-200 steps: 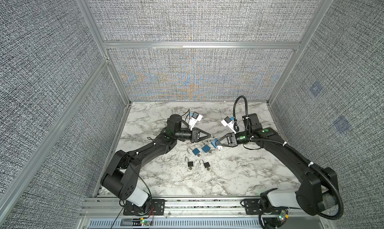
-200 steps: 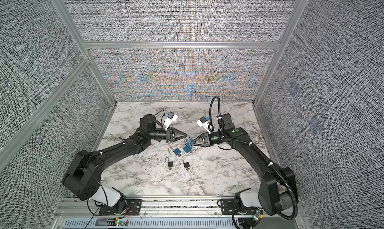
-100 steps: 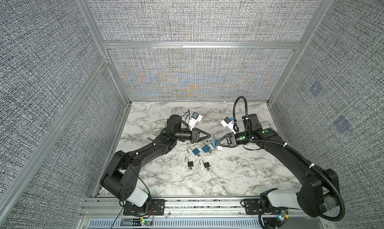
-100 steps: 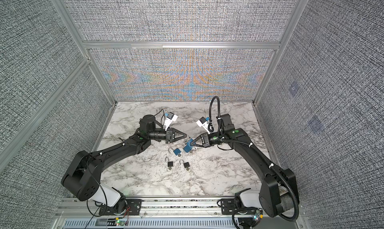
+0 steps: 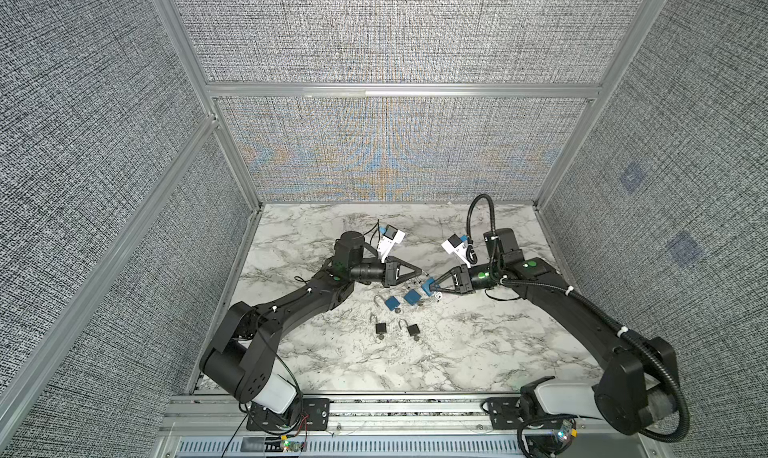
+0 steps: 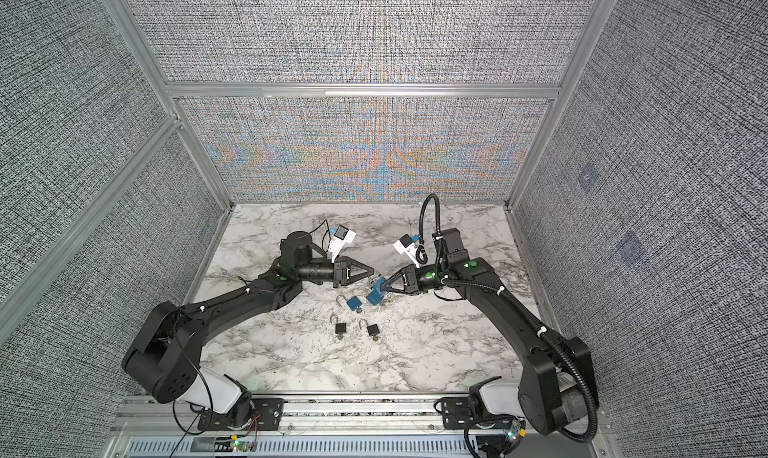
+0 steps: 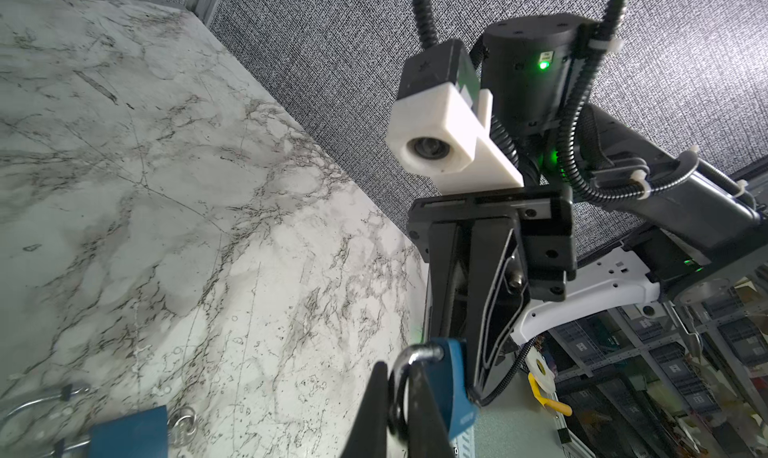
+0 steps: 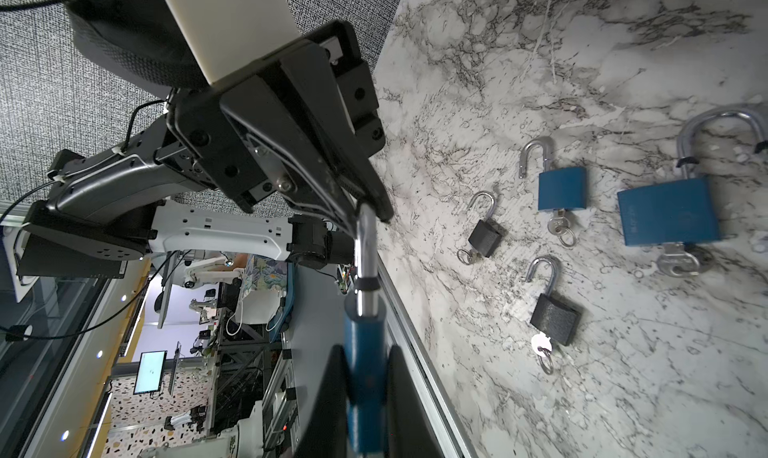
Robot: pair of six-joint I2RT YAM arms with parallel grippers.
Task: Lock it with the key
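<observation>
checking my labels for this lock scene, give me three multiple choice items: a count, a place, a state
1. How many padlocks lie on the table?
A two B four C six
2. Where is the held blue padlock?
A between the right tool and the left tool B at the table's front edge C against the back wall
3. The shackles of the black padlocks are:
A shut B missing C open

B: two blue padlocks and two black lie there.
A: the right tool grips its body, the left tool its shackle.
C: each free end stands out of its body.
</observation>
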